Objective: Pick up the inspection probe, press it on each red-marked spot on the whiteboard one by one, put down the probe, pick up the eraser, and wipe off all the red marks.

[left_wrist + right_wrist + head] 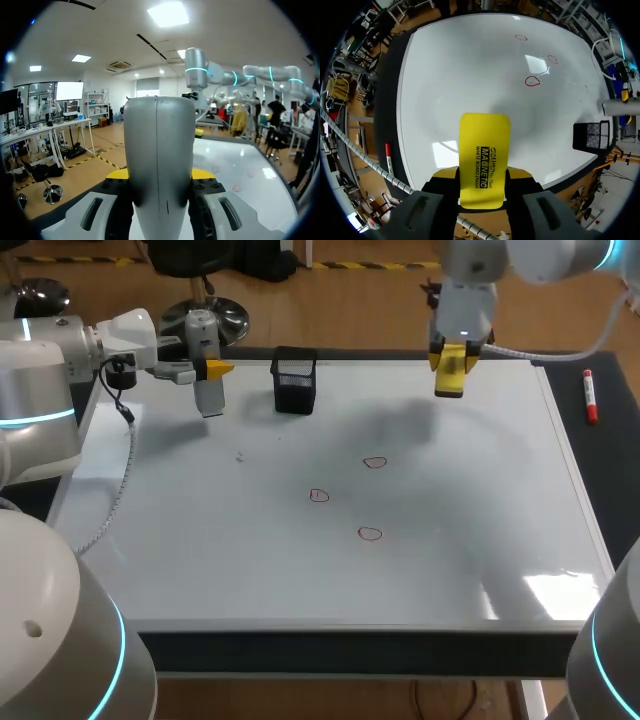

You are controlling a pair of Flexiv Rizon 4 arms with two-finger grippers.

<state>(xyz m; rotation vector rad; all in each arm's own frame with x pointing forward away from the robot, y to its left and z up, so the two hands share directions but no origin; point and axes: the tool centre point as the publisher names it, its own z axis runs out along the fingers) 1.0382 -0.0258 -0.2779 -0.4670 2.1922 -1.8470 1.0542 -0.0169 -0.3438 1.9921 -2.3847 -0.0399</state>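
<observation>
My left gripper [212, 370] is shut on a silver-grey inspection probe [208, 395], which hangs above the whiteboard's [200, 530] far left corner. In the left wrist view the probe [159, 150] fills the space between the yellow tips of that gripper [159, 176]. My right gripper [452, 352] is shut on a yellow eraser [451, 375], held in the air over the board's far right part. The eraser [484, 155] sticks out ahead of the right gripper [483, 176]. Three small red rings [375, 463] [319, 496] [370, 533] are drawn mid-board, also seen as red rings [532, 81].
A black mesh basket [294, 380] stands at the board's far edge, between the two grippers, and shows as a basket [590, 136] in the right wrist view. A red marker [590, 397] lies on the dark strip right of the board.
</observation>
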